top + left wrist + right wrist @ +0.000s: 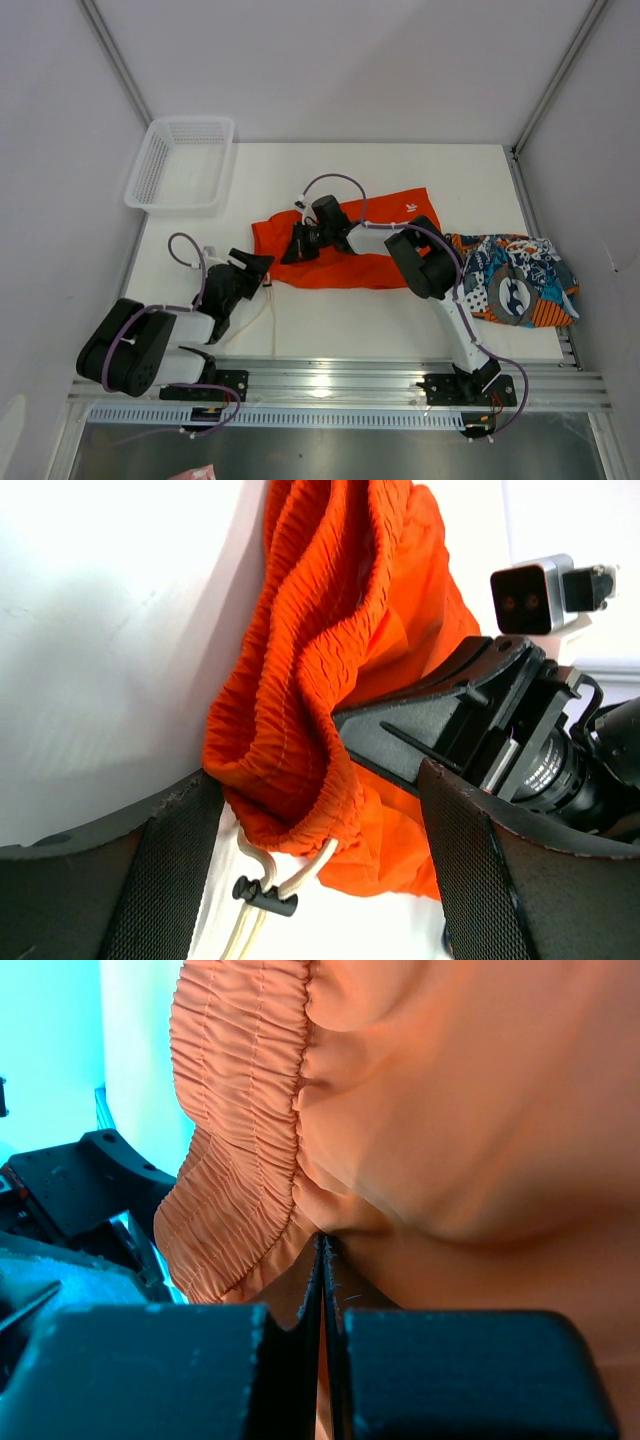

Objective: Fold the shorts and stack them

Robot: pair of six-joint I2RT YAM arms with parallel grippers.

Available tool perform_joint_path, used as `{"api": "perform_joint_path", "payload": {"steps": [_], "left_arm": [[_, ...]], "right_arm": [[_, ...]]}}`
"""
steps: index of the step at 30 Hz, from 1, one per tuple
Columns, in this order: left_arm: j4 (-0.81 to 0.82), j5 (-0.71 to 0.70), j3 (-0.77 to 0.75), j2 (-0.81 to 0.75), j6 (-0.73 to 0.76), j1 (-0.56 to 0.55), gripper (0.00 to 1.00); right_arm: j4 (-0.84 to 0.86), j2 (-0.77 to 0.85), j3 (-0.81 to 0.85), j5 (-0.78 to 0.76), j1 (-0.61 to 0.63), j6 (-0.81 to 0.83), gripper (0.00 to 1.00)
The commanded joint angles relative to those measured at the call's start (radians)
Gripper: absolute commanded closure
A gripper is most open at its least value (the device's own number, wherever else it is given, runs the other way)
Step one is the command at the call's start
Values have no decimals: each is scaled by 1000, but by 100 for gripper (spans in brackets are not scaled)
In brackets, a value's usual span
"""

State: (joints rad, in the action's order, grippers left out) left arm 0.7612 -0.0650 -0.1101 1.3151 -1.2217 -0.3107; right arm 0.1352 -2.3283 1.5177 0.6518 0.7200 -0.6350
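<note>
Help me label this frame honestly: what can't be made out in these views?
- Orange shorts: top view, right arm covers the middle; folds beneath unseen.
- Right claw: right wrist view, shut on that cloth; how much is pinched is hidden.
- Drawstring: left wrist view, ends cut off by bottom edge.
- Printed shorts: top view, crumpled; left edge behind the right arm.

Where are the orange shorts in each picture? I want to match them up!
Top external: the orange shorts lie mid-table, left of the printed shorts.
Left wrist: the orange shorts fill the middle and top.
Right wrist: the orange shorts fill nearly everything and look paler.
Shared landmark: the right claw pinching them.
</note>
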Motion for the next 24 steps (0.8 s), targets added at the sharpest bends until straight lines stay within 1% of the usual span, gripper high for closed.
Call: {"api": "perform_joint_path", "payload": {"steps": [1, 7, 10, 15, 19, 22, 24], "left_arm": [[-20, -87, 39, 22, 64, -8, 19], [42, -107, 36, 67, 62, -11, 19], [67, -104, 10, 110, 65, -11, 19], [203, -26, -2, 220, 45, -13, 20], [331, 10, 1, 334, 16, -11, 21], [381, 8, 9, 364, 11, -11, 24], [388, 2, 13, 363, 24, -8, 25]], "right_arm": [[-118, -62, -24, -43, 25, 69, 100], [-123, -62, -24, -37, 29, 77, 100], [-124, -62, -22, -34, 32, 78, 100], [-126, -62, -21, -27, 32, 80, 100], [-128, -62, -21, -26, 29, 81, 100], [-129, -59, -19, -26, 29, 87, 100], [-129, -59, -21, -24, 27, 87, 100]]}}
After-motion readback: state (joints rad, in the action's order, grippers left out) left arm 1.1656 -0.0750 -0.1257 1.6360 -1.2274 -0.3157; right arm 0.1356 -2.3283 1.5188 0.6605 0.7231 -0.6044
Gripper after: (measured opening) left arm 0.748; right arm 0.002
